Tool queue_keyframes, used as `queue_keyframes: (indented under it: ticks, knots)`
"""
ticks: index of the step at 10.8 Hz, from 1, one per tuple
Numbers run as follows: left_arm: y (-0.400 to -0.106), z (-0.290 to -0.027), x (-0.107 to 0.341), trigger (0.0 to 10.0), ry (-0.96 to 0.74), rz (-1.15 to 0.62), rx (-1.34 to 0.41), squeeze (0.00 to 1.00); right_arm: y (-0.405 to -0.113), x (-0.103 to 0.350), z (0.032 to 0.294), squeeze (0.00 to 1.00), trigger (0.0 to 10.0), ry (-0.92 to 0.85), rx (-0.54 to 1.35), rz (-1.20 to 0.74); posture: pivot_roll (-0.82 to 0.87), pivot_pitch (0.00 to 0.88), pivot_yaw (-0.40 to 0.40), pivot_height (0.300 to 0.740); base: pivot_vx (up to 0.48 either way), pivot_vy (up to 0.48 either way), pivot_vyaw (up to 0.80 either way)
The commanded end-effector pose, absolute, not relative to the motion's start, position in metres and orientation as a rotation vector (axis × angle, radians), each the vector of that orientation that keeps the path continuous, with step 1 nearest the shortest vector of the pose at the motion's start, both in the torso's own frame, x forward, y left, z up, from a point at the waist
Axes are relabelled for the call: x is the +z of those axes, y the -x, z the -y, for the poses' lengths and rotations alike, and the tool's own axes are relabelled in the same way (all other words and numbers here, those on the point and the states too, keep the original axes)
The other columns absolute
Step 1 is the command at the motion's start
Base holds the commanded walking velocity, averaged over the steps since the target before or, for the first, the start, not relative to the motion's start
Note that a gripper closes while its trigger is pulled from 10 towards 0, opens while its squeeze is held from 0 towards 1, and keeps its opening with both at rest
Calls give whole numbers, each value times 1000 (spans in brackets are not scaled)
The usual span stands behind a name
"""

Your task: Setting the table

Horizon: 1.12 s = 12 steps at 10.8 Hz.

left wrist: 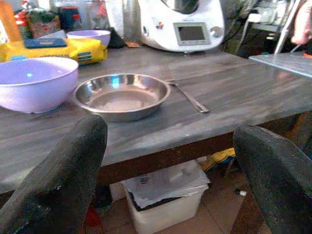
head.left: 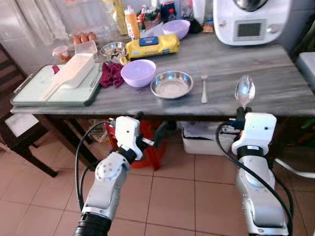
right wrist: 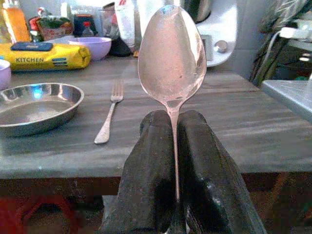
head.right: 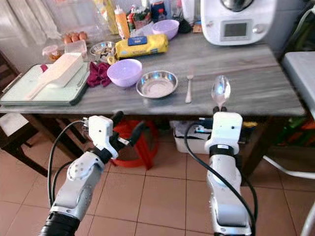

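Right gripper (right wrist: 174, 146): my fingers are closed tight on the spoon (right wrist: 171, 53) handle, bowl upright above them, held at the near edge of the table (head.left: 275, 88), off its surface.

Left gripper (left wrist: 170, 161): I see the fingers (left wrist: 63, 170) spread wide, nothing between them, just off the table edge in front of the steel dish (head.left: 171, 84).

On the table:
- Fork (head.left: 204, 88), flat, just right of the dish, apart from it.
- Purple bowl (head.left: 138, 72), just left of the dish.
- Red cloth (head.left: 111, 74) beside that bowl.
- Tray (head.left: 34, 91) at far left, white scoop (head.left: 74, 73) on it.
- Yellow packet (head.left: 152, 45) and second purple bowl (head.left: 175, 28) behind.
- White appliance (head.left: 251, 19) at back right.
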<state>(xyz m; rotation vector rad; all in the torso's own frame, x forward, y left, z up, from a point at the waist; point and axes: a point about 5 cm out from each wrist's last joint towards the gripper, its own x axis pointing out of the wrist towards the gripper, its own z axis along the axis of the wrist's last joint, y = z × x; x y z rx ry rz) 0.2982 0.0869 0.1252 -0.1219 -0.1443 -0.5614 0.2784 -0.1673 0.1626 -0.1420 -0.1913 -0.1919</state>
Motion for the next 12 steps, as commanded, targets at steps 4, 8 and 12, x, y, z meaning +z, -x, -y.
queue_keyframes:
  ticks: [4, 8, 12]
  knots:
    - [-296, -92, 123, 10000, 115, 135, -562, 0, -281, 167, 159, 0, 10000, 134, -163, 211, -135, 75, 155, 740, 480, 0, 0]
    - [-295, -90, 122, 10000, 114, 128, -575, 0, -284, 167, 158, 0, 10000, 132, -157, 211, -133, 69, 154, 740, 480, 0, -108]
    - [-293, -89, 120, 10000, 115, 113, -581, 0, -284, 166, 156, 0, 10000, 130, -150, 212, -130, 70, 152, 740, 280, 0, -366]
